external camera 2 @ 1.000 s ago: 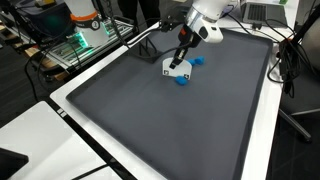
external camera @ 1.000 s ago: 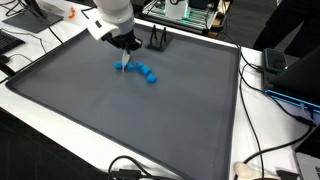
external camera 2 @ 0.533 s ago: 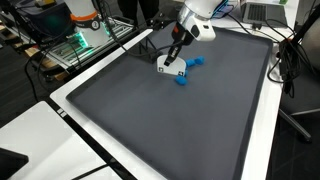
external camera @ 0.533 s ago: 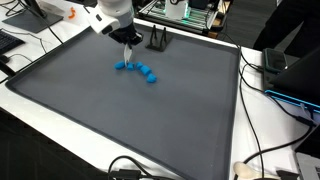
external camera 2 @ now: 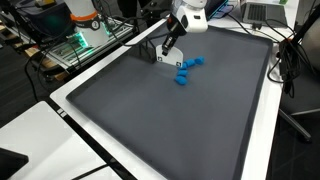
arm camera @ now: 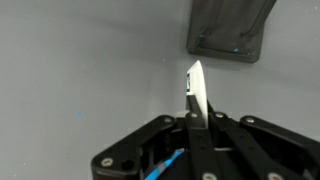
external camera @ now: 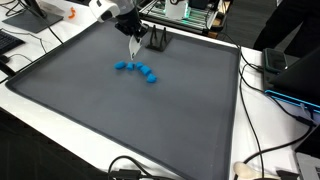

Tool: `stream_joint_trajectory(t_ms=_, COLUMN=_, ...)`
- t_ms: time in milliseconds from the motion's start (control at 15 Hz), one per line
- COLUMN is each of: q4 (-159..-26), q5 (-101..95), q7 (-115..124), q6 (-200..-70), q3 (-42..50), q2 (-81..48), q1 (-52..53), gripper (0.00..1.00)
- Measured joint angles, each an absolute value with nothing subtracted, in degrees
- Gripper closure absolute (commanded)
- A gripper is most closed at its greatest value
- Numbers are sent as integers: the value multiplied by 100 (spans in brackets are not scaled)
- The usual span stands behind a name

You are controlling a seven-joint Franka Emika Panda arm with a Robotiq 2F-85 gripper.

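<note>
Wrist view shows the end effector clamped shut on a thin white piece, which it holds edge-on above the grey surface, close to a dark stand. In an exterior view, a cluster of blue blocks lies nearby on the surface, apart from the white piece.

Both exterior views are bright and evenly lit from overhead, with only faint shadows on the grey mat. My wrist view is dimmer and flat, and my end effector is soft-focused near the lens.
</note>
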State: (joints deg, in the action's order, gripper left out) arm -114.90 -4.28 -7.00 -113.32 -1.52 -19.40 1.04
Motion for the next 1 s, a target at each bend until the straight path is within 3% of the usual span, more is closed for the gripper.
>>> stream_joint_trajectory(t_ms=1000, q4=-12620, q5=1784, q7=1531, q6=-10784, q3=-2, q2=-903, q1=-26, gripper=99)
